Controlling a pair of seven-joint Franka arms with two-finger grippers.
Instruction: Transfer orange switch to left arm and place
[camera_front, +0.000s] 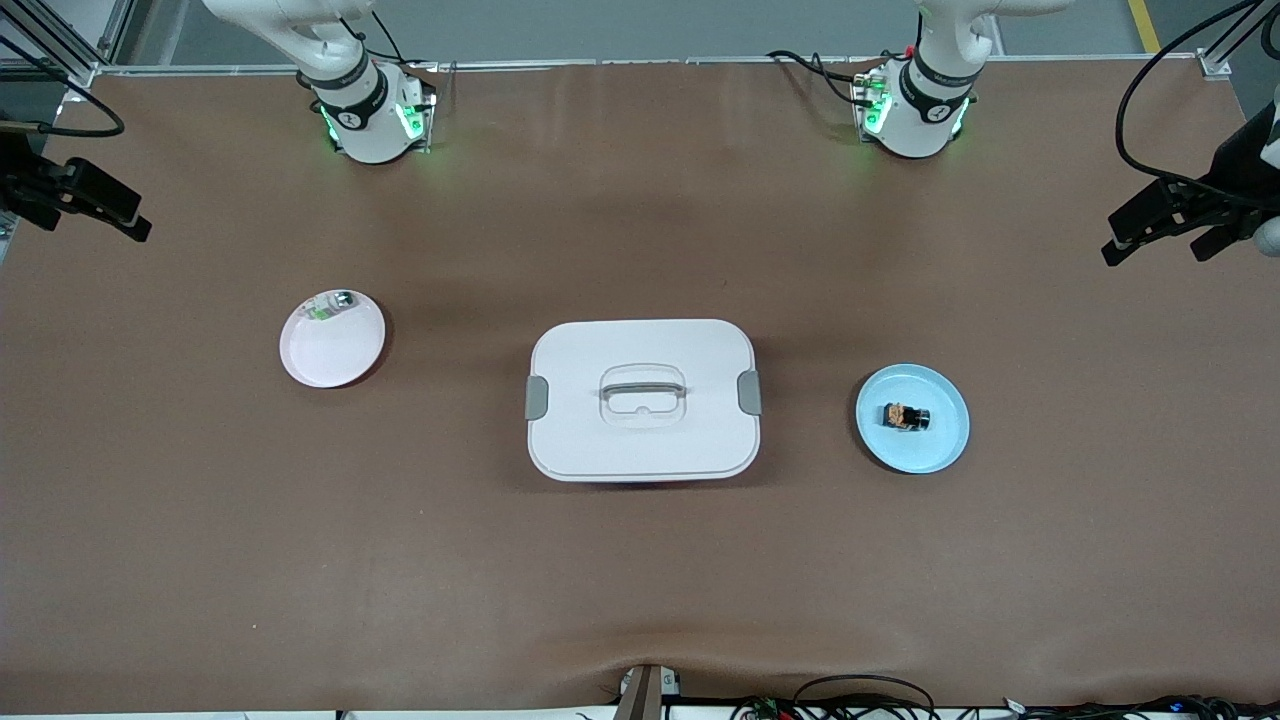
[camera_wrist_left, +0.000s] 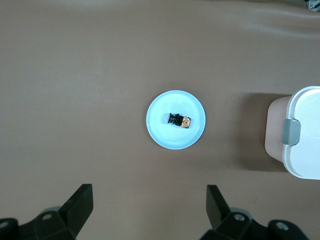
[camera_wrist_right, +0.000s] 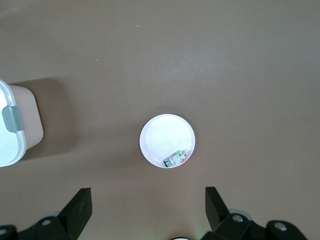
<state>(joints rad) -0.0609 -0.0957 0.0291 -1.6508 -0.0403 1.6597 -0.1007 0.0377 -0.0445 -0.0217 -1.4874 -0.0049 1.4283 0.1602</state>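
A matte brown surface, faintly creased near the edge closest to the front camera, carries three things in a row across its middle. At the centre stands the large white rounded-rectangular plastic box, smooth-lidded, with grey latches on its two short sides and a recessed handle moulded into the lid. Toward the left arm's end a round, glossy pale-blue plate is seen, and on it lies the tiny black blocky orange switch, resting on its side near the plate's middle, apart from the rim. Toward the right arm's end a round pale-pink plate holds a small green-and-clear component against its rim, on the side nearest the arm bases. The left pincer is held high over the blue plate, released, with its black angular fingers spread wide and nothing between them. The right pincer is held high over the pink plate, likewise released and unladen.
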